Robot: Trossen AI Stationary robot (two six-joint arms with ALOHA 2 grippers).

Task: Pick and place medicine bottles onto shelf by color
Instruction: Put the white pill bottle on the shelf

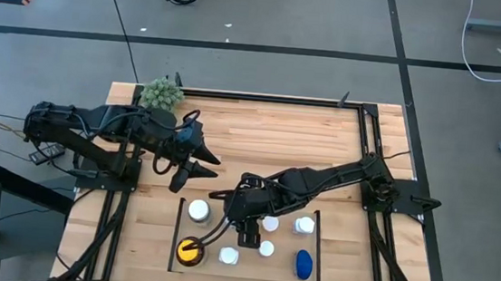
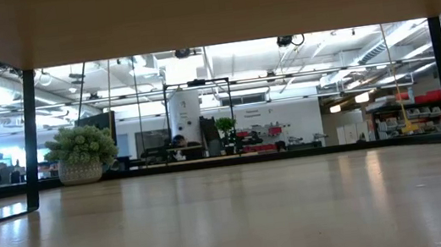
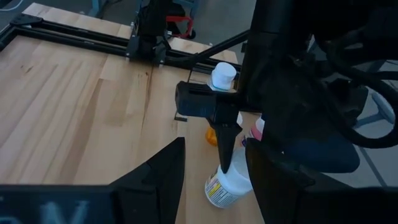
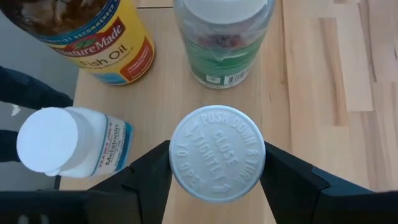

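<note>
The shelf (image 1: 177,230) is a black-railed bay at the table's near side. Several medicine bottles stand in it: white-capped ones (image 1: 199,211) (image 1: 304,225), an amber yellow-capped one (image 1: 189,251) and a blue one (image 1: 303,264). My right gripper (image 4: 217,186) hangs over the bay's middle (image 1: 248,234), part open above a white-capped bottle (image 4: 217,152). This bottle's labelled body (image 3: 227,186) shows below one finger in the left wrist view. My left gripper (image 1: 195,170) waits open above the bare wood, left of the bay and farther back, with nothing between its fingers. My right gripper is lined up over the white bottle's cap (image 4: 175,155), one finger on each side. The fingers slant down from the table's right and far side. The cap's top faces up along the fingers, and the body (image 3: 227,186) is upright below them. Whether the base touches the wood I cannot tell.
A green plant ball (image 1: 161,94) sits at the far left corner and also shows in the low view (image 2: 81,154). Close around the bottle under my right gripper stand the amber fish-oil bottle (image 4: 93,37), a green-labelled bottle (image 4: 224,37) and a white melatonin bottle (image 4: 68,143). Bare wood lies beyond the bay.
</note>
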